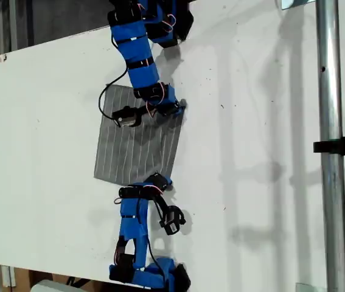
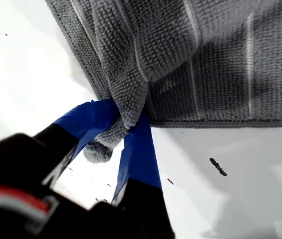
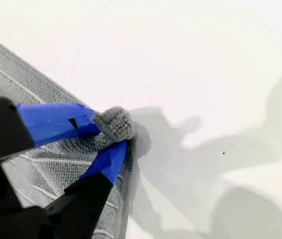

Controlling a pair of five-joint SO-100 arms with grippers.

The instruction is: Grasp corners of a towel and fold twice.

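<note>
The towel (image 1: 137, 137) lies almost flat near the middle of the white table (image 1: 251, 152), a little tilted, and its pale stripes run from the arm at the top of the exterior view toward the arm at the bottom. It looks roughly square, so I cannot name a clear long axis. The table is plain white with small dark specks, and a metal pole (image 1: 330, 146) stands at the exterior view's right. The cloth is grey, soft and looped. My first gripper (image 2: 123, 130) is closed on one bunched corner (image 2: 115, 130). My second gripper (image 3: 108, 133) is pinched on another corner (image 3: 115, 123), gathered into a small ball.
</note>
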